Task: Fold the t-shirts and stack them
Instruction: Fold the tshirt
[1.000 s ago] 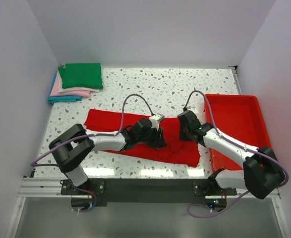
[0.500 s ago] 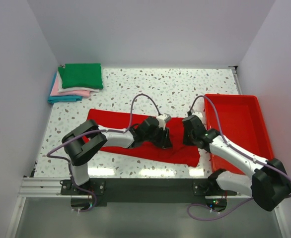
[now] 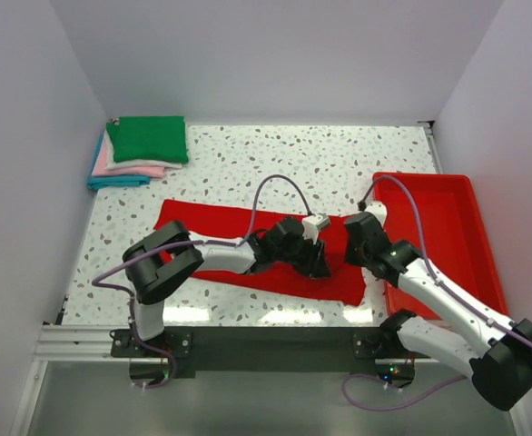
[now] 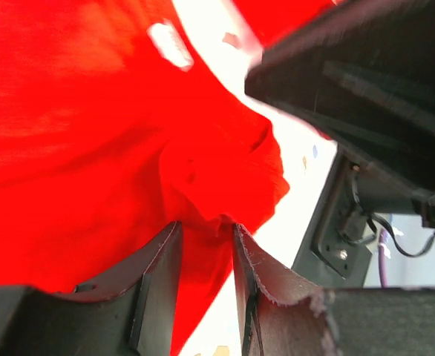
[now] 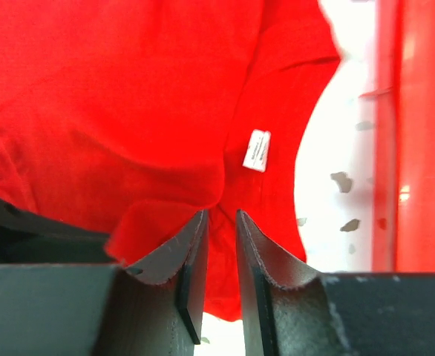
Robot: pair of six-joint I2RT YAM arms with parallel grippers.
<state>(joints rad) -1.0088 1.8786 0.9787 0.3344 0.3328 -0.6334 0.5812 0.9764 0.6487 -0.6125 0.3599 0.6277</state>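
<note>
A plain red t-shirt lies spread across the near half of the table. Its white neck tag shows in the right wrist view. My left gripper is low over the shirt's right part, part open and holding no cloth. My right gripper sits just to its right, next to the tray, and is slightly open above the same shirt, holding nothing. A stack of folded t-shirts, green on top of pink, white and blue, rests at the far left corner.
A rigid red tray stands at the right edge of the speckled table, close beside the right gripper. White walls enclose the table on three sides. In the left wrist view the right arm's black body looms very near.
Both grippers have slid to the right along the shirt, toward the tray, without holding the cloth. The shirt's right end lies as it did before. The folded stack has not moved.
</note>
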